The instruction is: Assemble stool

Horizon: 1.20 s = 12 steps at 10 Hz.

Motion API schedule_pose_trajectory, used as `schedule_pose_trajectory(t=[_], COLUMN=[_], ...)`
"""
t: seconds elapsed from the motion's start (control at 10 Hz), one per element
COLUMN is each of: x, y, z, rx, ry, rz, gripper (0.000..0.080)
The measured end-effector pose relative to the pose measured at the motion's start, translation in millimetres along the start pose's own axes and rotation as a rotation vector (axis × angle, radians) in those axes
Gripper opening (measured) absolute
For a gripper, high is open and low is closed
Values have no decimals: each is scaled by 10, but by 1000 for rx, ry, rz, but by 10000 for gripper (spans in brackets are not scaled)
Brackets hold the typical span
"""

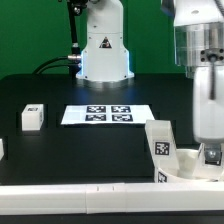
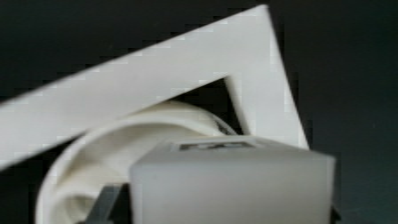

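Note:
The round white seat [image 2: 111,150] lies in the corner of a white L-shaped rail [image 2: 196,70]. In the exterior view the seat [image 1: 190,170] is at the front right, with a tagged white leg [image 1: 161,142] standing on it. My gripper [image 1: 211,152] hangs over the seat, right of that leg. In the wrist view my gripper [image 2: 226,208] is shut on a blocky white leg [image 2: 231,175], which fills the gap between the dark fingers [image 2: 114,203] just above the seat. Whether its peg touches a socket is hidden. Another leg [image 1: 32,118] lies at the left.
The marker board [image 1: 106,114] lies in the middle of the black table. The robot base [image 1: 104,50] stands behind it. The white rail [image 1: 80,190] runs along the table's front edge. Another white part [image 1: 2,148] shows at the exterior view's left edge.

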<state>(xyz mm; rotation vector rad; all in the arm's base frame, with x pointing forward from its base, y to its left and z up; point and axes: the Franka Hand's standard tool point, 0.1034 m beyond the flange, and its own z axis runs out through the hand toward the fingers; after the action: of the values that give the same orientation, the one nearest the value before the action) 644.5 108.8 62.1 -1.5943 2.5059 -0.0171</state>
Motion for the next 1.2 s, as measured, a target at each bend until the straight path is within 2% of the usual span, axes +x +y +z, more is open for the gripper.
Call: schedule_pose_trajectory(t=[0.1,0.3,0.6,0.7,0.8,0.9,1.0,1.1,1.2], x=[-40,-96,-93,-93,-108,-137,-174,-197,-218], y=[30,60,66,65,61,40,28,6,23], z=[14,20,22,20,-17,-109,-225,-303,-305], rx=[31,56,57,58,55,51,39,43,45], ry=[-14,-43,-40,-38,-42,-48,-63,-73,-74], rz=[96,157,111,73,18,-123,-288,-445,-533], gripper=[334,334,334,509,606,606,641,641,648])
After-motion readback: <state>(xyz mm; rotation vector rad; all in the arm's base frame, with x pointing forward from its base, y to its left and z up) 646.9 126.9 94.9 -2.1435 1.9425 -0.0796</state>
